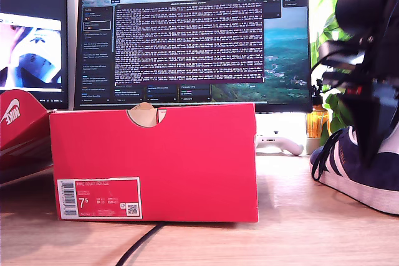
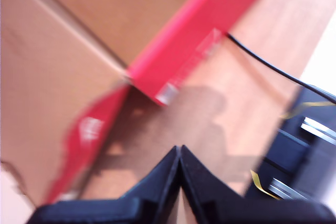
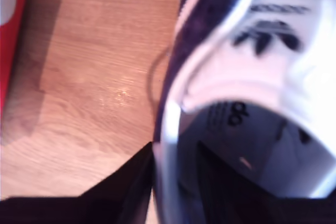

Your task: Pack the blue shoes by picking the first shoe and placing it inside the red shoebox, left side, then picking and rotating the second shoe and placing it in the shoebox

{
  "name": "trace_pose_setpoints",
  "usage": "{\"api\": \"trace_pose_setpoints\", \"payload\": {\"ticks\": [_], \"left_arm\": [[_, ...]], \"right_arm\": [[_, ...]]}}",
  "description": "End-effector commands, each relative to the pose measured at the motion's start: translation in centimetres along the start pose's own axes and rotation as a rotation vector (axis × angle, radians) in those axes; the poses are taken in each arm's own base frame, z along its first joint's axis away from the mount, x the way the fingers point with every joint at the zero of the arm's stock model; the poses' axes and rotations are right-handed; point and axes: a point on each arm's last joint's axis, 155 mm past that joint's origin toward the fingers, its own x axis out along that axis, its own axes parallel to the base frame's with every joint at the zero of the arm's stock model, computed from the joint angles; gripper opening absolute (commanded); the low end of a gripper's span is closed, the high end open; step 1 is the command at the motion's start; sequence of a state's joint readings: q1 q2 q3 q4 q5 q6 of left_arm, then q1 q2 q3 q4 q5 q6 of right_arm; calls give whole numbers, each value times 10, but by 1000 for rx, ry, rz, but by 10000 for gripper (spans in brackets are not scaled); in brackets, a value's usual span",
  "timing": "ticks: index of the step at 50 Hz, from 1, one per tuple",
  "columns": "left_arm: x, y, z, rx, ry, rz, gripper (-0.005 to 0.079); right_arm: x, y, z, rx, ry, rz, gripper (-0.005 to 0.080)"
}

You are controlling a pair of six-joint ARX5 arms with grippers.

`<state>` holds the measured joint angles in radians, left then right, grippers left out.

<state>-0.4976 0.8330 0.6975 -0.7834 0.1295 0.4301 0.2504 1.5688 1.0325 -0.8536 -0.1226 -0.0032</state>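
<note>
One of the blue shoes (image 1: 365, 169) sits on the wooden table at the exterior view's right, navy suede with white stripes and a white sole. My second gripper (image 3: 176, 148) comes down on it from above. One finger (image 3: 131, 187) is outside the white-lined collar, the other is inside the shoe, and they are still open around the shoe's side wall. The red shoebox (image 1: 156, 154) stands open at the exterior view's centre-left, label facing the camera. My first gripper (image 2: 180, 153) is shut and holds nothing. It hovers over the table by the shoebox (image 2: 178, 51) corner.
A red lid (image 1: 19, 129) with a white swoosh leans at the exterior view's left of the box. A black cable (image 1: 140, 247) runs across the table in front. Monitors (image 1: 193, 42), a white controller (image 1: 280, 144) and a plant stand behind. Dark equipment (image 2: 310, 145) is near my first gripper.
</note>
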Motion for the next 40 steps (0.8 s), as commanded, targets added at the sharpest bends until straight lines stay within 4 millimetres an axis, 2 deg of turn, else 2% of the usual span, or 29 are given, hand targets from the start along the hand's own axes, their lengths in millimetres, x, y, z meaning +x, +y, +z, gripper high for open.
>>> {"api": "trace_pose_setpoints", "payload": {"ticks": [1, 2, 3, 11, 19, 24, 29, 40], "left_arm": [[1, 1, 5, 15, -20, 6, -9], [1, 2, 6, 16, -25, 8, -9], [2, 2, 7, 16, -28, 9, -9], [8, 1, 9, 14, -23, -6, -9], [19, 1, 5, 9, 14, -24, -9], [28, 2, 2, 5, 42, -30, -9], [37, 4, 4, 4, 50, -35, -9], [54, 6, -6, -3, 112, -44, -17]], "right_arm": [[11, -2, -2, -15, 30, -4, 21], [12, -1, -1, -23, 28, -2, -26], [12, -1, 0, -31, 24, -2, -7], [13, -1, 15, -36, -31, -2, -13], [13, 0, 17, -29, -39, 3, -13], [13, 8, 17, -28, -37, 44, -13], [9, 16, 20, -7, -40, 87, -13], [-9, 19, 36, -13, -69, 90, -13]]}}
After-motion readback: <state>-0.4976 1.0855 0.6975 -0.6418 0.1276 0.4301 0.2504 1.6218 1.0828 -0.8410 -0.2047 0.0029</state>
